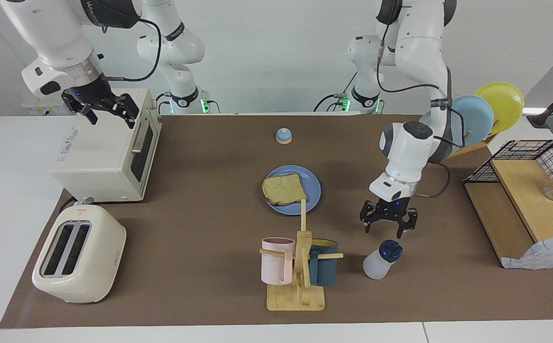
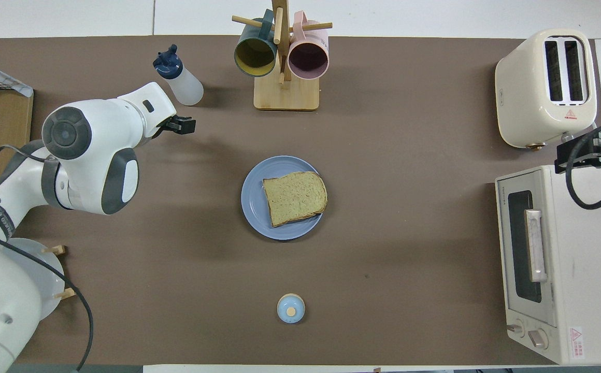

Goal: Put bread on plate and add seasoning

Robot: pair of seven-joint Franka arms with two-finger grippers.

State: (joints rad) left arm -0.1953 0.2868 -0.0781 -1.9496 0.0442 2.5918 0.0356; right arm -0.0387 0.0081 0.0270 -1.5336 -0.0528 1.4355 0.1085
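Note:
The bread (image 1: pixel 283 189) (image 2: pixel 294 197) lies flat on the blue plate (image 1: pixel 312 186) (image 2: pixel 253 201) in the middle of the mat. The seasoning bottle (image 1: pixel 380 261) (image 2: pixel 184 83) stands upright, farther from the robots than the plate, toward the left arm's end. My left gripper (image 1: pixel 385 229) (image 2: pixel 184 126) is open and empty, pointing down over the bare mat beside the bottle, apart from it. My right gripper (image 1: pixel 111 116) (image 2: pixel 590 150) is open and empty, raised over the toaster oven (image 1: pixel 105 157), and waits.
A mug tree (image 1: pixel 298 267) with a pink and a dark mug stands beside the bottle. A cream toaster (image 1: pixel 78 259) sits beside the oven. A blue-topped bell (image 1: pixel 283 136) is near the robots. A plate rack (image 1: pixel 486 109) and a wooden shelf (image 1: pixel 524 200) stand at the left arm's end.

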